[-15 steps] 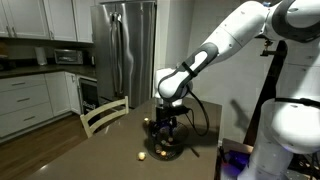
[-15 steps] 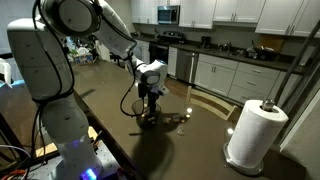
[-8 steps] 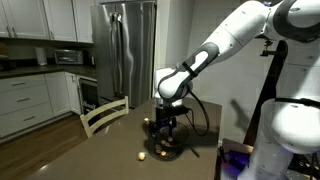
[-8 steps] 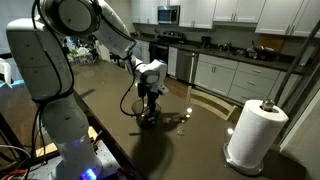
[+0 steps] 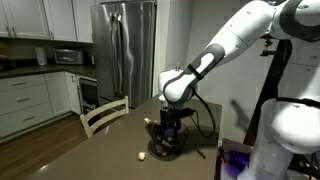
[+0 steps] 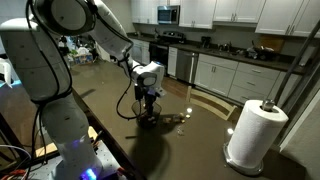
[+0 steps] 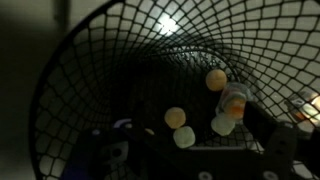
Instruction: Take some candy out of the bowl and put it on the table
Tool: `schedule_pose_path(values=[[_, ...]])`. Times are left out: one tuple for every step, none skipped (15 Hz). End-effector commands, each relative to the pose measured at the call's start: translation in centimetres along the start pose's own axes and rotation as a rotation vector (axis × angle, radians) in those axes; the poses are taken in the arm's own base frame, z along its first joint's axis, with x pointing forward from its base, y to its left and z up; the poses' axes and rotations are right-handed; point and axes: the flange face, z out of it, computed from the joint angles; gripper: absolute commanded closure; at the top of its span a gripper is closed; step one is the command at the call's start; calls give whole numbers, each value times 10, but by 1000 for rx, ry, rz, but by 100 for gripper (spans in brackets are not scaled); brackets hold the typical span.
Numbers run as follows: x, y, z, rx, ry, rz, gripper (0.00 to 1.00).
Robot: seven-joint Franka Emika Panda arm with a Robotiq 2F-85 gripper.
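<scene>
- Wrist view: round black wire-mesh bowl (image 7: 90,60) fills most of frame, seen from above, its mesh wall curving across top & left.
- Small yellowish-tan round candy (image 7: 176,117) pcs lie on bowl floor, ctr to right. One sits at ctr w/ another just below it, and one is higher at upper right. A pale pc is touching an orange-tinted pc at right.
- Dark Robotiq gripper (image 7: 185,135) comes in from btm edge, blurred. Its fingers (image 7: 268,135) show at btm left & btm right. Jaws look apart, candy lying between them, nothing clamped as far as can be seen.
- In both exterior views the white Franka arm (image 5: 225,45) (image 6: 105,30) bends down to frame ctr. Gripper (image 5: 168,130) (image 6: 150,108) points down into the bowl (image 5: 165,150) (image 6: 148,121).
- Bowl stands on large dark brown smooth-topped table (image 5: 100,150) (image 6: 200,145).
- In an exterior view one loose candy pc (image 5: 142,156) lies on table, just lower left of bowl, not touching it.
- Bkgd: pale wooden chair (image 5: 103,115) at table's far edge, stainless steel fridge (image 5: 125,50) at upper ctr. In an exterior view a white paper towel roll (image 6: 250,135) stands upright at lower right, well apart from bowl.
- Any lettering on arm or appliances is too small to read.
</scene>
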Motion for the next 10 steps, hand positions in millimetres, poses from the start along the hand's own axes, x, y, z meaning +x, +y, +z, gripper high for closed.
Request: schedule_pose_path(values=[[-10,18,5,-49,33,-61,0],[-10,19,5,-71,53,-77,0],[-9,21,7,-91,71,-105,0],[-8,20,8,-110,106,-127,0],[-6,19,9,-127,137,-146,0],[-5,19,9,-135,163,-172,0],[-3,18,7,-134,182,-192,0],[-1,18,6,-129,198,-206,0],[1,17,5,-123,206,-215,0],[3,15,4,-113,205,-220,0]])
